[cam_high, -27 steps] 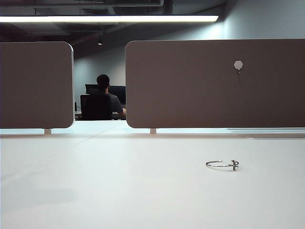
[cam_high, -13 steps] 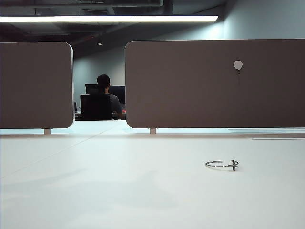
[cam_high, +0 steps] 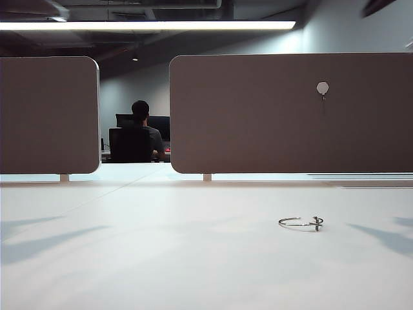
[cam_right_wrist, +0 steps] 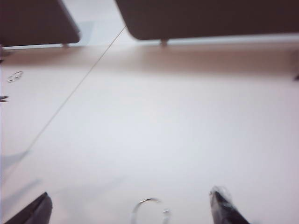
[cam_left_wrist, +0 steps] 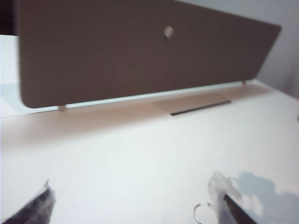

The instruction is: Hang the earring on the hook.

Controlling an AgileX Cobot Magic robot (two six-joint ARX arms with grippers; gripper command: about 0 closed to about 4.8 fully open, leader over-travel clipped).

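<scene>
Thin silver wire-hoop earring, dark clasp, flat on table.

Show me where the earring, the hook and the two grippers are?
earring (cam_high: 301,223): exterior view, wire hoop lying on the table.
hook (cam_high: 322,88): exterior view, its pale plate on the panel.
left gripper (cam_left_wrist: 135,203): left wrist view, between open fingertips.
right gripper (cam_right_wrist: 131,205): right wrist view, between open fingertips.

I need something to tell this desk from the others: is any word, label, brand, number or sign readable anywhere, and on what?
None: no view shows any readable text.
The hook: plain pale plate, no marking visible.
The divider panel: bare.
The table: bare; the earring shows no lettering.
The monitor behind the seated person: dark, too far away to read.
Wrist views: blurred; the left pincer and the right pincer show no labels.
</scene>
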